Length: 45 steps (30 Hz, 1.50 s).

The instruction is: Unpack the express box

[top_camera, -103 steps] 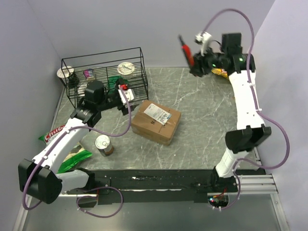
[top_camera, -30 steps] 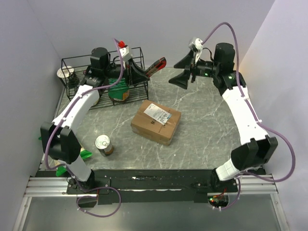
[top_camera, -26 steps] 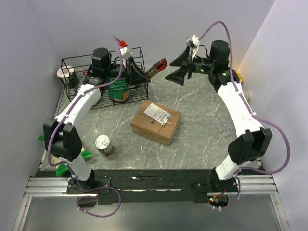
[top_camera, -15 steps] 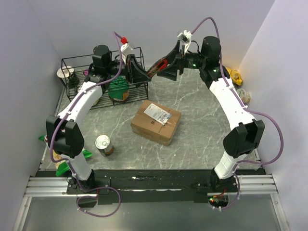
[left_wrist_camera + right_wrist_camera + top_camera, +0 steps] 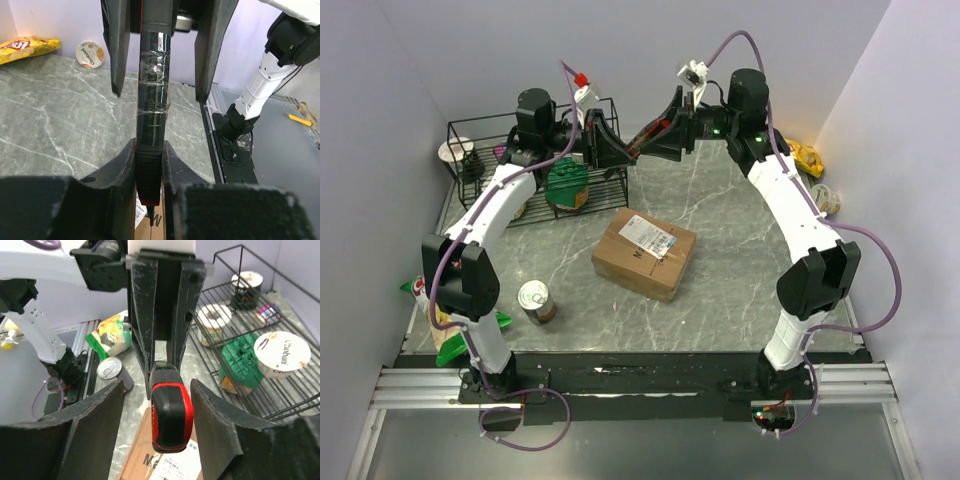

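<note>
The express box [image 5: 644, 253], brown cardboard with a white label, lies shut in the middle of the table, also seen as the express box [image 5: 145, 462] below the tool. Above the table's far side my left gripper [image 5: 612, 151] is shut on a red-and-black utility knife [image 5: 648, 134], the left gripper [image 5: 149, 165] clamping its ribbed front end. My right gripper [image 5: 667, 138] faces it. In the right wrist view the right gripper [image 5: 159, 390] straddles the knife's butt [image 5: 172, 415], open, with a gap on each side. Its fingers [image 5: 212, 45] flank the knife [image 5: 152, 100].
A black wire basket [image 5: 610, 110] stands at the back left holding cups and a green packet [image 5: 565, 183]. A tin can [image 5: 535, 301] and green bags [image 5: 470, 335] lie front left. A yellow chip bag [image 5: 803, 155] and a cup [image 5: 825, 197] sit far right.
My right arm has swung left to the knife held by the left gripper, and its jaws have widened around the knife's butt. The left gripper has kept its grip.
</note>
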{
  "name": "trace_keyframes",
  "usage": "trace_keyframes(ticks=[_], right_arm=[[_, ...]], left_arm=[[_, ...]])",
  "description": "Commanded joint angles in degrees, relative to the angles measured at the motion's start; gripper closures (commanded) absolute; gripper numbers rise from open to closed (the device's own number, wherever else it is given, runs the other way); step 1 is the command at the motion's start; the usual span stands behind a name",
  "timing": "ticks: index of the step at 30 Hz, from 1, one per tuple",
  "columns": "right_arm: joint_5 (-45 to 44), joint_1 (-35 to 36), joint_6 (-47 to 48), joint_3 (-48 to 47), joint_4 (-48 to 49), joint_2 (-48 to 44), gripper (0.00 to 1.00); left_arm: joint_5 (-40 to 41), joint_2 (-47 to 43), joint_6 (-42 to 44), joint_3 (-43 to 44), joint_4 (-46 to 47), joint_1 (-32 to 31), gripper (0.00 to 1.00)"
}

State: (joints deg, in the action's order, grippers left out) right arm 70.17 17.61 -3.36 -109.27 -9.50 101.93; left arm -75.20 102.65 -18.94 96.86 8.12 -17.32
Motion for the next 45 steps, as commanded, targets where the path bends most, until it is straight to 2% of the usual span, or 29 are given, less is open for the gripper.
trace_keyframes(ticks=[1,5,9,12,13,14,15,16,17,20,22,26,29,31,32,33,35,36,37,39,40,42,45], right_arm=[[1.3,0.9,2.9,-5.5,-4.3,1.2,0.41],[2.4,1.0,2.8,-8.5,-5.4,3.3,0.52],[2.9,1.3,1.8,-9.5,-4.3,3.5,0.57],[3.4,1.6,2.5,-9.6,-5.1,3.5,0.78],[3.5,1.6,2.5,-9.6,-5.7,3.7,0.97],[3.5,1.7,2.4,-9.6,-5.8,3.5,1.00],[3.5,1.8,2.5,-9.0,-5.9,3.4,1.00],[3.2,1.6,2.7,-9.0,-6.3,3.0,1.00],[2.8,1.5,2.9,-9.0,-6.9,2.8,1.00],[1.4,0.4,2.9,-7.8,-6.9,1.3,1.00],[1.6,0.3,2.8,-7.4,-6.8,0.8,1.00],[2.0,0.5,2.5,-6.0,-6.5,0.4,1.00],[1.8,0.8,1.9,-6.1,-5.7,0.2,1.00],[1.5,0.9,1.9,-6.6,-5.8,0.3,1.00],[1.0,0.8,2.1,-6.8,-6.0,0.4,1.00],[0.8,0.9,2.4,-6.9,-6.3,0.4,1.00],[0.2,0.8,4.8,-7.4,-8.8,0.2,1.00],[0.1,0.7,5.8,-7.4,-9.7,-0.1,0.92],[0.0,0.7,6.8,-7.4,-11.0,-0.6,0.69],[-2.5,0.3,11.6,-5.7,-14.6,-2.6,0.54],[-3.5,0.3,13.6,-4.5,-15.5,-3.6,0.38],[-4.9,0.6,19.6,-0.3,-16.9,-5.7,0.27],[-5.7,1.5,24.7,1.0,-19.8,-7.8,0.24]], left_arm=[[-1.3,-0.2,3.9,4.9,-3.3,-0.1,0.99],[-1.4,0.3,4.0,5.9,-3.9,-0.1,0.99],[-1.2,0.3,4.1,5.9,-4.1,-0.1,0.99],[-0.8,0.3,4.0,6.1,-3.9,-0.2,0.99],[-0.6,0.3,4.0,6.1,-3.9,-0.2,0.99],[-0.2,0.2,4.2,6.2,-4.3,-0.1,0.98],[1.7,0.1,5.2,6.2,-5.1,-0.2,0.91],[2.9,-0.1,6.3,6.6,-6.3,-0.2,0.80],[3.6,-0.7,7.7,6.7,-10.2,-0.2,0.65],[4.7,-2.6,13.2,5.6,-14.1,-0.1,0.54],[4.1,-3.5,13.0,3.5,-13.2,0.0,0.56],[3.0,-3.7,10.1,1.9,-9.4,0.0,0.67],[1.8,-3.1,9.3,2.4,-8.6,0.0,0.70],[1.3,-2.8,9.0,2.5,-8.6,0.0,0.78],[0.9,-2.5,8.7,2.6,-8.6,0.0,0.92],[0.8,-2.5,8.7,2.7,-8.6,0.0,0.97],[0.7,-2.7,9.4,3.0,-8.5,-0.1,0.99],[0.8,-2.7,11.4,3.3,-9.3,0.0,0.99],[0.8,-2.6,12.7,4.5,-10.7,0.0,0.99],[0.9,-2.4,16.5,5.6,-14.8,0.1,0.99],[1.1,-2.3,17.7,6.6,-16.1,0.0,0.99],[1.2,-2.0,18.3,7.0,-17.6,0.1,0.99],[1.2,-1.7,20.2,7.0,-17.4,0.0,0.99]])
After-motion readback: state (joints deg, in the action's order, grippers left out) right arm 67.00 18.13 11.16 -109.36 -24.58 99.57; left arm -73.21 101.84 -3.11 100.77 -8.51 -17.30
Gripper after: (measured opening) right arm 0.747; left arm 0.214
